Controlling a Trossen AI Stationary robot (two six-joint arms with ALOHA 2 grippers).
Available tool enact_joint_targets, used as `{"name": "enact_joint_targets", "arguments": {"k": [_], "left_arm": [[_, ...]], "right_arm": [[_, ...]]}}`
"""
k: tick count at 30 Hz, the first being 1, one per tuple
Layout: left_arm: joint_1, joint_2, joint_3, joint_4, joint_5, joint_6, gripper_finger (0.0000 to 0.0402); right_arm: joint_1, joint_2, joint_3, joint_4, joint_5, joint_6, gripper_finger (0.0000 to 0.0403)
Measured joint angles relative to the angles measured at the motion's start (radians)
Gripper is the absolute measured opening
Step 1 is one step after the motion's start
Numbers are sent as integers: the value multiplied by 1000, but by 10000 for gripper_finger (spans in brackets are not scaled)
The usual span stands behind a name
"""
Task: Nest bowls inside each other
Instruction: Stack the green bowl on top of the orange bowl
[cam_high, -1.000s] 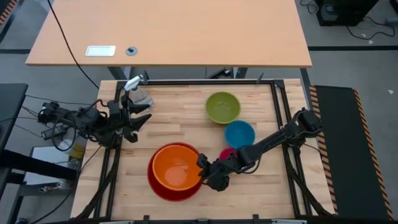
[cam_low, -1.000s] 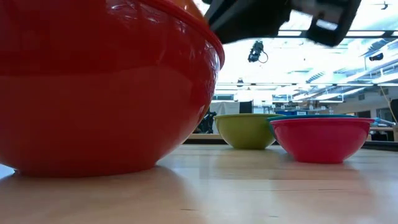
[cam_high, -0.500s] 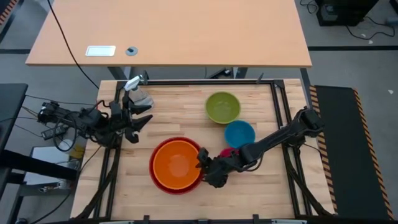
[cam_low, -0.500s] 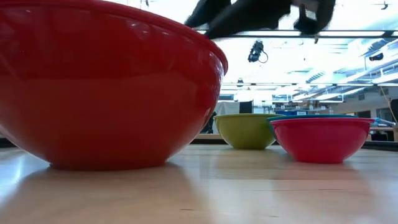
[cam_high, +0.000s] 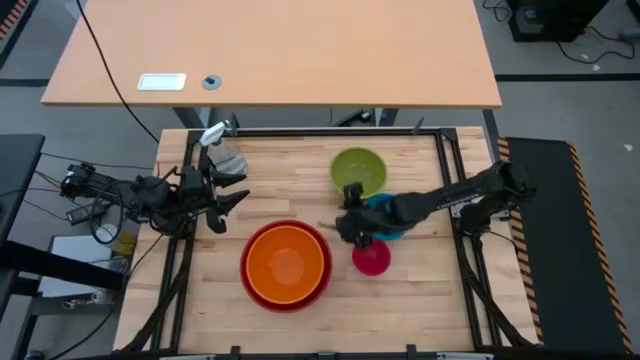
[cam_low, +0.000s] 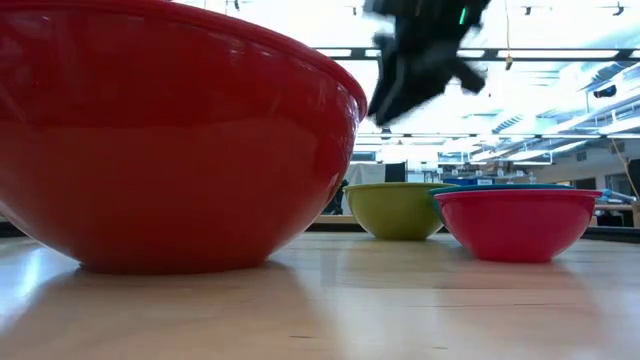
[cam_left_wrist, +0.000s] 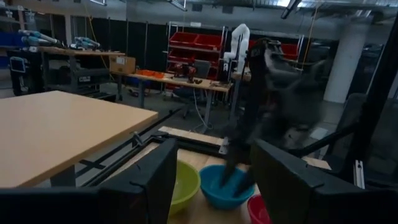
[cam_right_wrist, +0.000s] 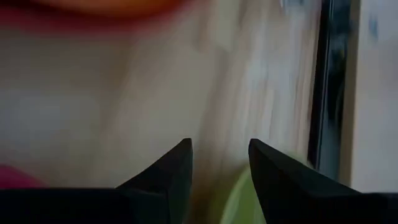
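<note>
The orange bowl (cam_high: 286, 262) sits nested in the red bowl (cam_high: 255, 290) at the table's near middle. The olive green bowl (cam_high: 358, 170) stands near the far edge. The blue bowl (cam_high: 392, 220) is just nearer than it, and the pink bowl (cam_high: 371, 258) rests on the table beside the blue one. My right gripper (cam_high: 338, 228) hovers open and clear of the table, at the blue bowl's left rim; nothing is between its fingers (cam_right_wrist: 180, 163). My left gripper (cam_high: 228, 196) waits open at the table's left edge.
A clear spray bottle (cam_high: 222, 150) stands at the far left corner, close to my left gripper. A black frame rail (cam_high: 330, 131) runs along the table's far edge. Bare wood lies between the red bowl and the green one.
The orange bowl, tilted a second ago, has settled level inside the red bowl, which now rests flat. My right gripper has come away from the bowls' right rim, risen a little, turned, and swung toward the far edge, to the blue bowl.
</note>
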Motion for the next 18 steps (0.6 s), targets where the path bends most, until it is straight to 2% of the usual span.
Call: {"name": "enact_joint_targets", "arguments": {"k": [8, 18], "left_arm": [[0, 0, 0, -13, 0, 2, 208], [0, 0, 0, -16, 0, 5, 208]], "right_arm": [[-187, 7, -137, 55, -37, 92, 165], [-297, 9, -144, 48, -189, 119, 155]]}}
